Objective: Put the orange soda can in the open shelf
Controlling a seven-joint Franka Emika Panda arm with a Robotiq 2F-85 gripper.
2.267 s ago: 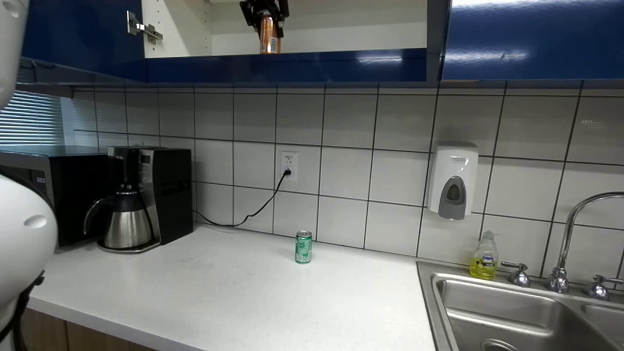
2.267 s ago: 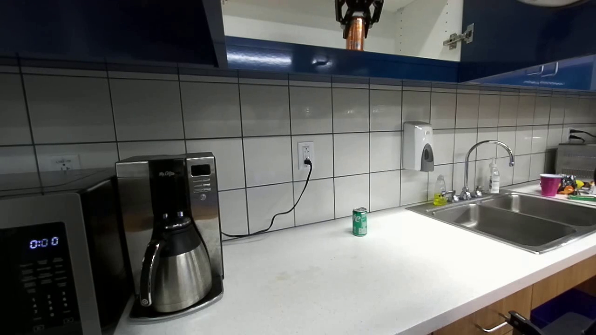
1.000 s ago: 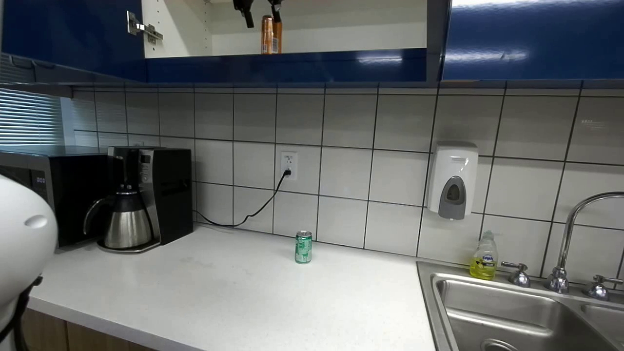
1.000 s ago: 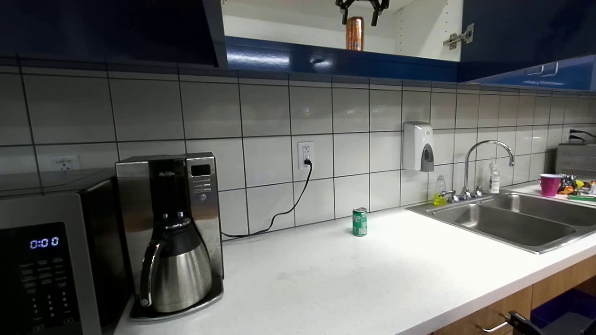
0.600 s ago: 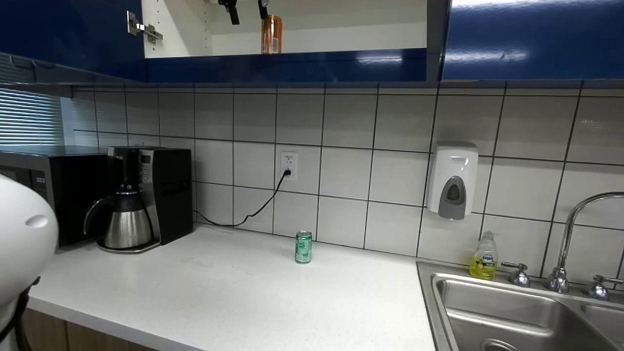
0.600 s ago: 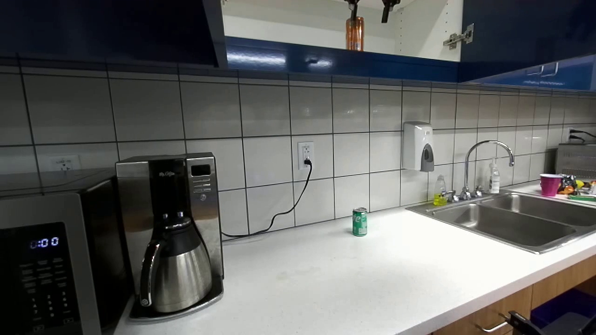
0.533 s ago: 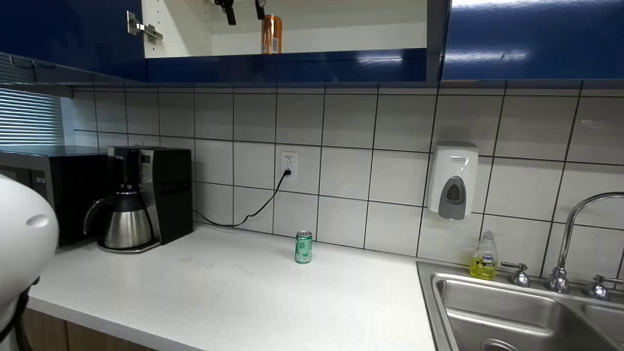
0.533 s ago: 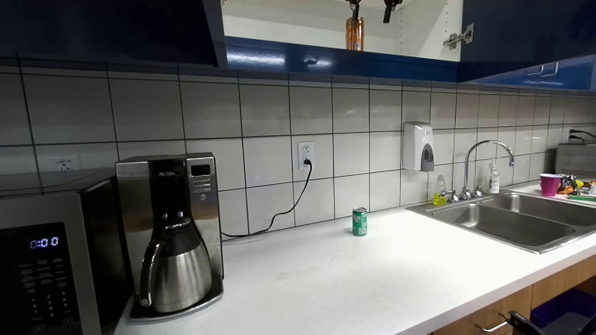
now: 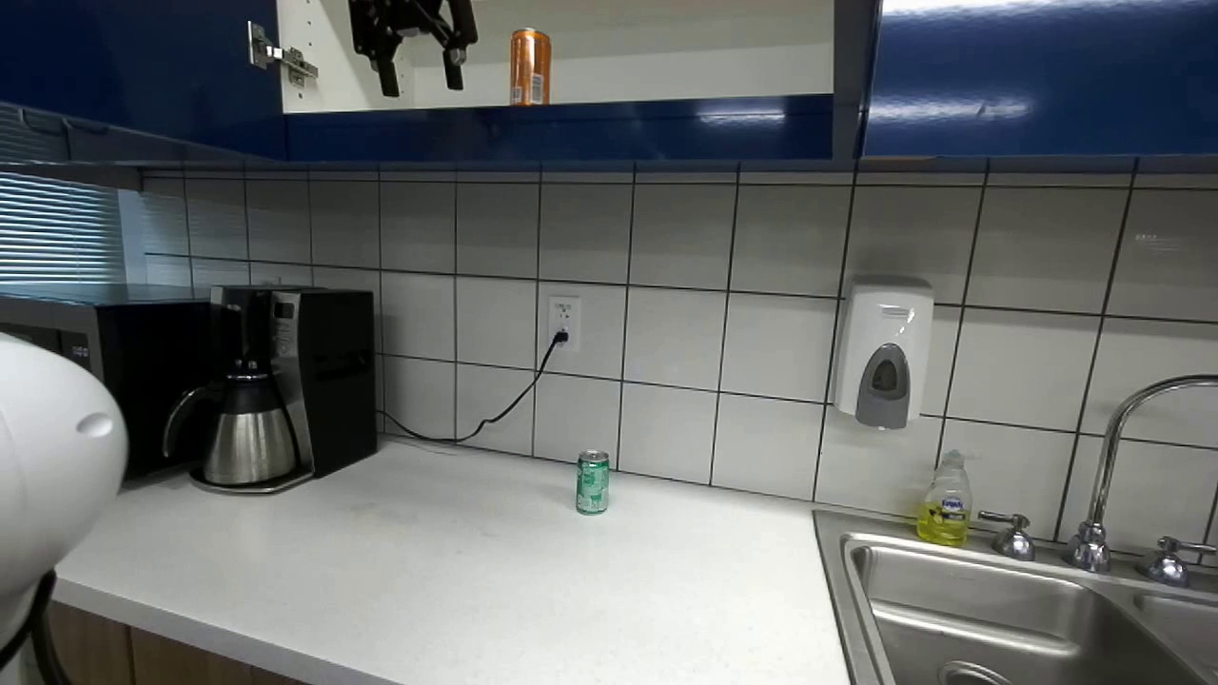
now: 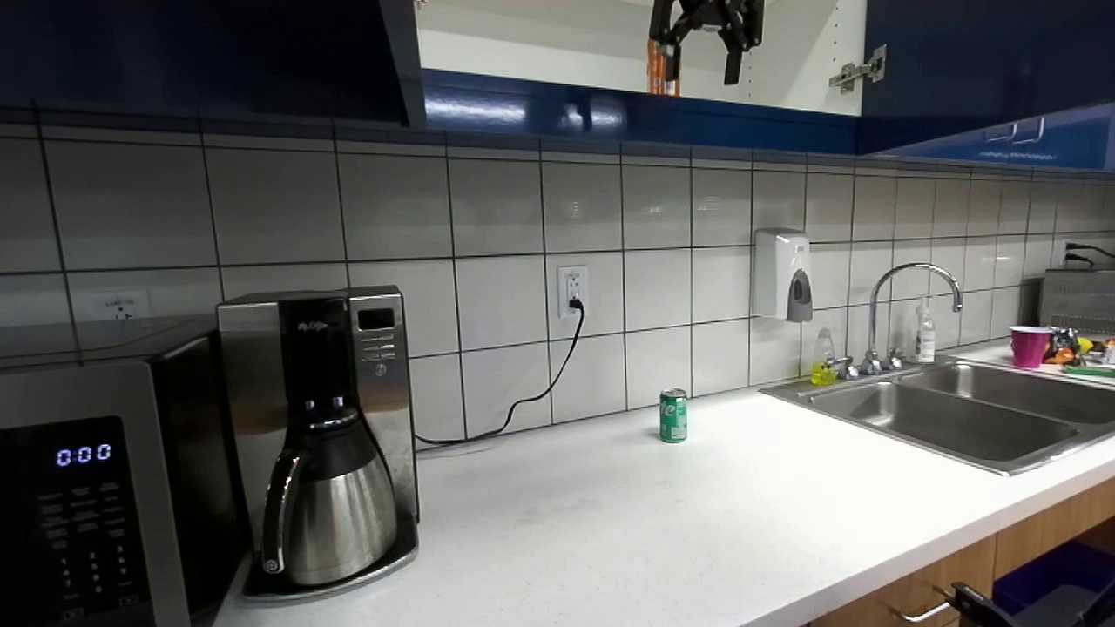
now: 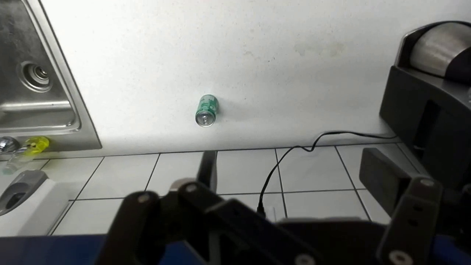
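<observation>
The orange soda can (image 9: 530, 67) is standing upright in the open shelf (image 9: 685, 52), long axis vertical, with the blue ledge (image 9: 561, 131) hiding its bottom edge in both exterior views. My pincer (image 9: 422, 86) is released and spread wide, holding nothing; the wrist view just has tiles (image 11: 243, 173) beyond the gap. Here's the bit that matters: in an exterior view the can shows right of the fingers (image 9: 389, 81) with a clear gap, and in an exterior view it shows left of the pincer (image 10: 702, 78), partly covered by a finger. Those sides not matching makes me think it sits deeper in the shelf and I'm hanging in front of it, on the room side, fingers pointing down. Pretty sure we're not touching. So I'd call the placing done, and all that's left, imo, is backing off. I'd go straight out toward the room: pushing inward could clip the can, and something that slim probably tips without much of a nudge. Further out, the green can (image 11: 207, 109) stands on the worktop (image 11: 147, 73) well below, between the coffee maker (image 10: 314, 348) and the sink (image 9: 837, 561), so I'd leave it be.
</observation>
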